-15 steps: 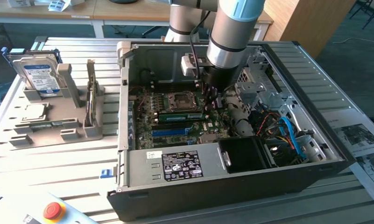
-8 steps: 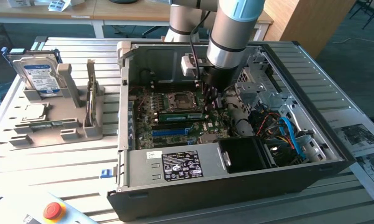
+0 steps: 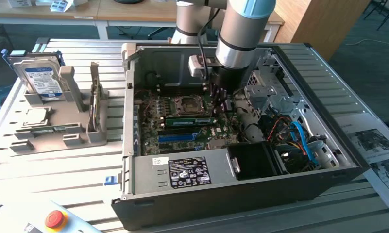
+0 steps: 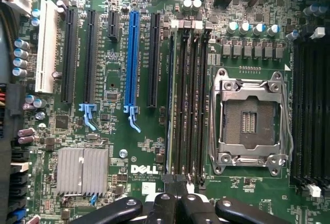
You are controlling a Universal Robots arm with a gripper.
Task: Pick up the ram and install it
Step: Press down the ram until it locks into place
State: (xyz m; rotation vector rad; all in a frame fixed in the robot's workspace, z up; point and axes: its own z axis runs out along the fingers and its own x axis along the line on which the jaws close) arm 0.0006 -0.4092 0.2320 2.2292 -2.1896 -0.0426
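Note:
The ram (image 3: 188, 121) is a long green stick lying in a memory slot beside the CPU socket (image 3: 186, 103), inside the open computer case (image 3: 246, 199). My gripper (image 3: 217, 98) hangs just above the stick's end toward the exterior view's right, fingers drawn together with nothing visible between them. In the wrist view the ram (image 4: 169, 105) shows edge-on as a thin pale line in the outermost of the black memory slots (image 4: 188, 105). The gripper (image 4: 177, 181) is shut over the end of those slots, with black fingers (image 4: 165, 208) below it.
A grey fixture (image 3: 58, 131) at the exterior view's left holds a hard drive (image 3: 42, 80), an upright card (image 3: 94, 97) and a chip (image 3: 35, 116). The power supply (image 3: 188, 172), cables (image 3: 298, 136) and drive cage (image 3: 272, 92) crowd the case. A red stop button (image 3: 55, 219) sits in front.

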